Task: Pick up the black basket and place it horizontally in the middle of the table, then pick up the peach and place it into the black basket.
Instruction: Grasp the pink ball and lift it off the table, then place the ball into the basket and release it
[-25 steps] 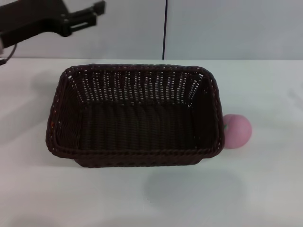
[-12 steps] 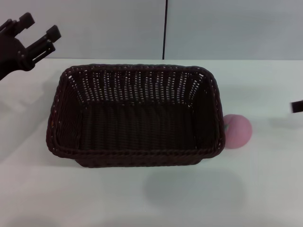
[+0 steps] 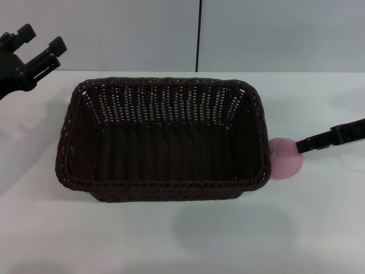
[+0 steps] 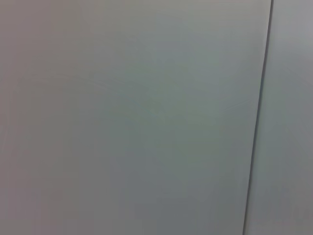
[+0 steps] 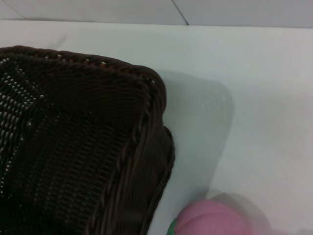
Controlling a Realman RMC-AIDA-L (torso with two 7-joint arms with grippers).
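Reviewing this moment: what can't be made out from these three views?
- Right gripper, head view: only one dark finger enters from the edge beside the peach; arm cut off, open or shut unclear.
- Peach, right wrist view: cut by the picture's edge.
- Peach and black basket: whether they touch is unclear, the basket's wall hides its near side.
- Left wrist view: only blank wall.
- Left gripper, open, arm cut off.

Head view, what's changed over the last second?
The right claw has come in from the right edge and now reaches the peach, not yet holding it. The left claw pulled back to the far left, open and empty. The basket and peach stayed put on the table.
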